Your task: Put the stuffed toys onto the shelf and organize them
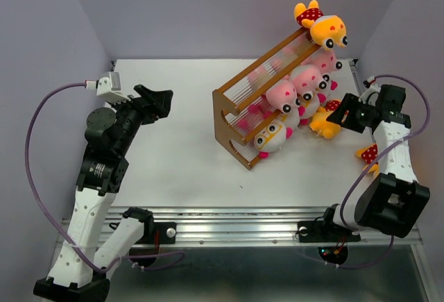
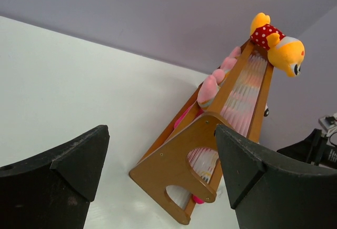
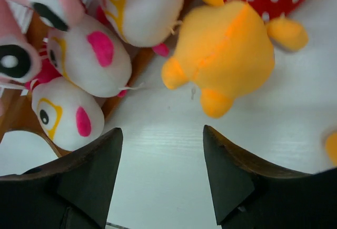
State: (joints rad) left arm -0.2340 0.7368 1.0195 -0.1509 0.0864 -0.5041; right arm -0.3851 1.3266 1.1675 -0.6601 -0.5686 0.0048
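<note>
The shelf [image 1: 229, 123] stands slanted at the table's middle right. Several stuffed toys crowd its right side: a yellow-orange one [image 1: 326, 28] on the far top end, pink ones [image 1: 281, 94] in the middle and a white-faced one [image 1: 272, 134] at the near end. Another yellow toy [image 1: 325, 123] lies on the table beside the shelf, just ahead of my right gripper [image 1: 343, 111], which is open and empty. The right wrist view shows that toy [image 3: 226, 55] beyond the open right gripper [image 3: 162, 131], with white-faced toys [image 3: 92, 55] to the left. My left gripper [image 1: 156, 101] is open and empty, well left of the shelf [image 2: 179, 171].
A further yellow and red toy [image 1: 368, 155] lies on the table close to the right arm's forearm. A metal rail [image 1: 243, 222] runs along the table's near edge. Purple walls close in the back and both sides.
</note>
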